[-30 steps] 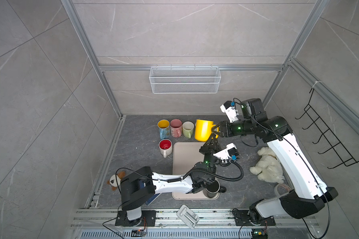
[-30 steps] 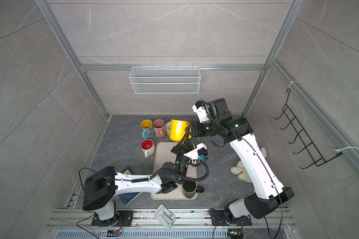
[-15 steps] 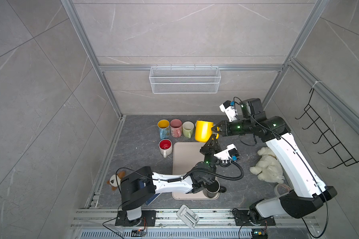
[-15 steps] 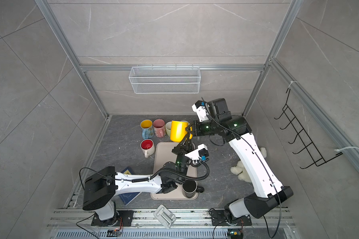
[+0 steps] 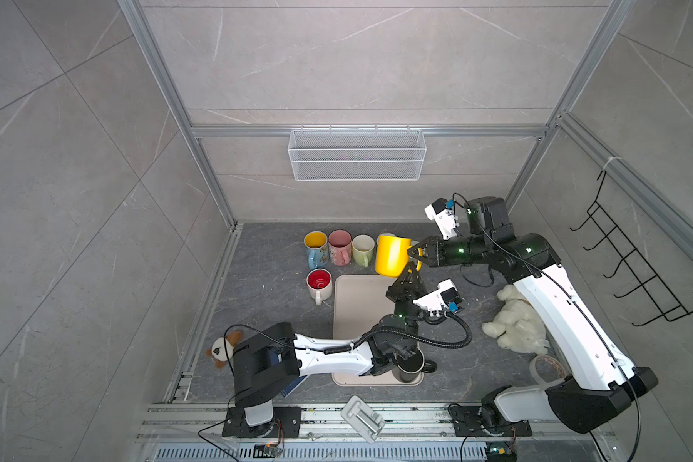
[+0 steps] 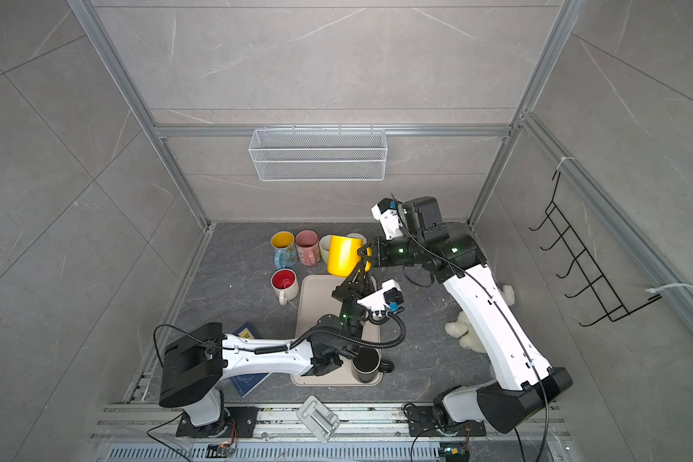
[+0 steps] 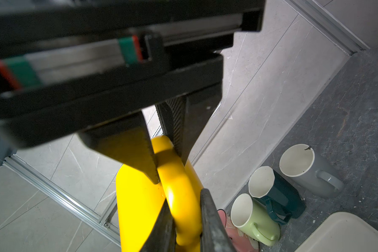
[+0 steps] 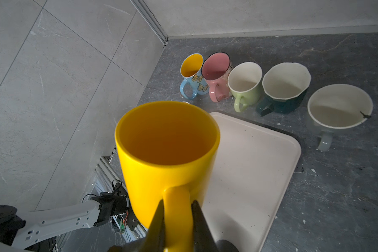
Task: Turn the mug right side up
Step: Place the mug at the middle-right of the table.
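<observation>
- Two grips on one handle [image 7: 179,196]: left gripper [image 7: 169,170] and right gripper [image 8: 177,203] both clench it.
- Yellow mug [image 5: 391,256] hangs tipped on its side above the far edge of the tray [image 5: 353,296], near the other mugs [image 5: 339,248].
- Likely glazed ceramic: stiff, slick, breakable, weighty; the handle is the safest hold.

Mugs [image 5: 339,248] are lined along the back wall [image 5: 357,200], a tray [image 5: 357,304] laid before them. A lifted mug [image 5: 392,256] is held above the tray's far end, a lone mug [image 5: 319,283] set at its left, another mug [image 5: 411,366] on its near right corner.
</observation>
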Controlling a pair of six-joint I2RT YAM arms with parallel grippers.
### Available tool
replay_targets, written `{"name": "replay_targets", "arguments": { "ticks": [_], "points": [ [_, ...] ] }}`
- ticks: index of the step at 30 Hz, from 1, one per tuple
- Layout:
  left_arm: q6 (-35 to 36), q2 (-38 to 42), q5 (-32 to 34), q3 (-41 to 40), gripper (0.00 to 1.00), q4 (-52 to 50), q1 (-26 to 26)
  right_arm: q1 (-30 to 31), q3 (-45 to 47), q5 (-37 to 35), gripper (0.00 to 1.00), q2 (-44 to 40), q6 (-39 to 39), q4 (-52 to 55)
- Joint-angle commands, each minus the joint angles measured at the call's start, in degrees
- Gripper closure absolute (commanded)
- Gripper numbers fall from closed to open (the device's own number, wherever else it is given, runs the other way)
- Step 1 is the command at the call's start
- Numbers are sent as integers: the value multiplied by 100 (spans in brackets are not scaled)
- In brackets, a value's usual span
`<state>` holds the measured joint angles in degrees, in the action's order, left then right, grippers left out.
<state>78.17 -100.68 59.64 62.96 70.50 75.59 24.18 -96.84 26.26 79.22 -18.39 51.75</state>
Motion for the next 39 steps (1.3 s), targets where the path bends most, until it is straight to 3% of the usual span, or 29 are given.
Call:
{"name": "replay_targets", "arguments": {
  "ticks": [1, 7, 24, 31, 33, 35, 37, 39],
  "points": [
    [-54, 527, 87, 411, 75, 1048, 37, -34, 323, -139, 100, -198, -227, -281],
    [-84, 625, 109, 362, 63, 1039, 132, -65, 290, -248, 100, -283, -417, -506],
    [260, 800, 230, 103, 62, 1047, 362, -349, 351, -967, 100, -709, -979, -1184],
    [-537, 1415, 429, -27, 54, 969, 336, -417, 477, -1597, 100, -932, -839, -1084],
    [-1275, 1757, 609, -62, 51, 388, 224, -415, 551, -1813, 100, -993, -753, -1008],
    [-2780, 2260, 766, -41, 50, -1228, -15, -415, 679, -2002, 100, -1045, -671, -949],
    [-5129, 2914, 622, 96, 50, -3739, -416, -416, 811, -2190, 100, -1089, -595, -880],
    [-7603, 3531, -36, 284, 50, -6388, -1076, -411, 969, -2454, 100, -1130, -498, -796]
  ]
}}
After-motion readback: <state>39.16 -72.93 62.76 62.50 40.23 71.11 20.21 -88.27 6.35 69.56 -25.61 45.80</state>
